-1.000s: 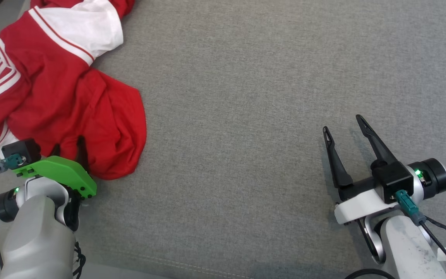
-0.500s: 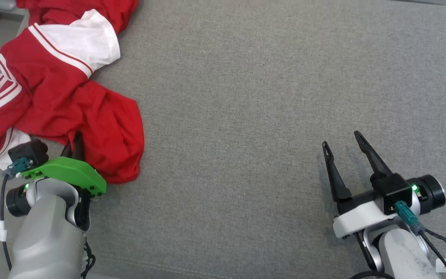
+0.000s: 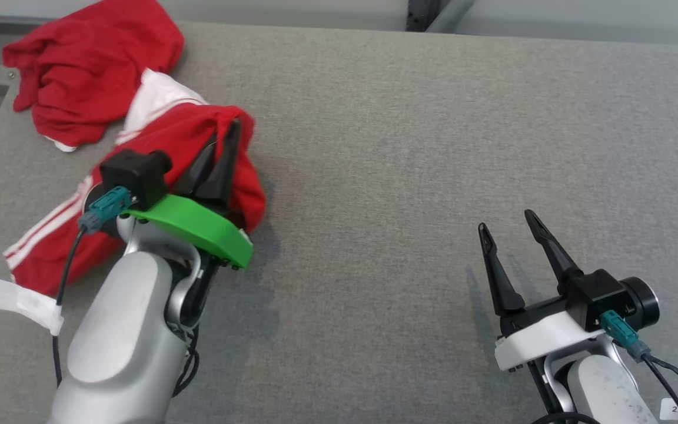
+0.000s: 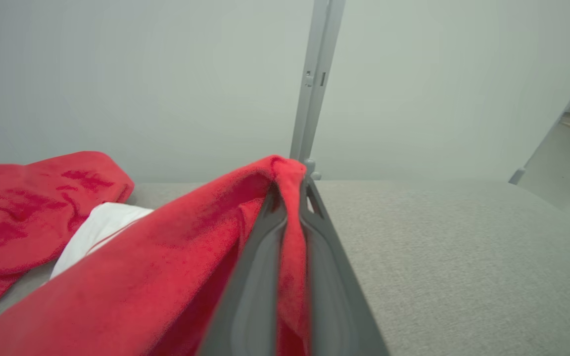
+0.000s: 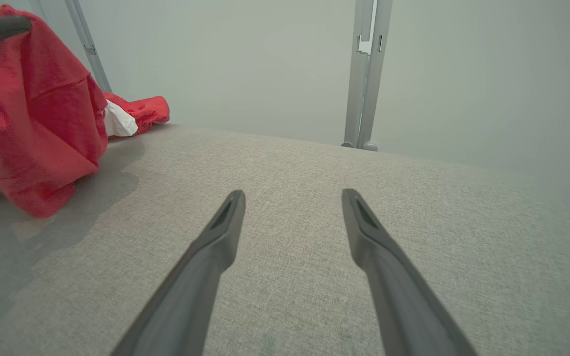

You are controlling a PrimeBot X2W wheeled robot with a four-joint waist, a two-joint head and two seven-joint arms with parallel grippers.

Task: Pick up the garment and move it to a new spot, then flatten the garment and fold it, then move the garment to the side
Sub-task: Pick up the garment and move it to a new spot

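Garment (image 3: 80, 65), red with white panels and stripes, lies bunched by the far left corner of the grey bench (image 3: 404, 147), one fold held up in the left tool (image 3: 226, 132), while the right tool (image 3: 507, 220), spread wide, hovers well apart near the bench's front right.

This is looking like a lab bay: a grey cloth counter (image 3: 404, 176) is sitting before pale panels (image 5: 240, 59) and metal posts (image 5: 368, 74).

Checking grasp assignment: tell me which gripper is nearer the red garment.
Left. The left gripper is shut on a raised fold of the red garment; the right gripper stands open over the grey surface, well to its right.
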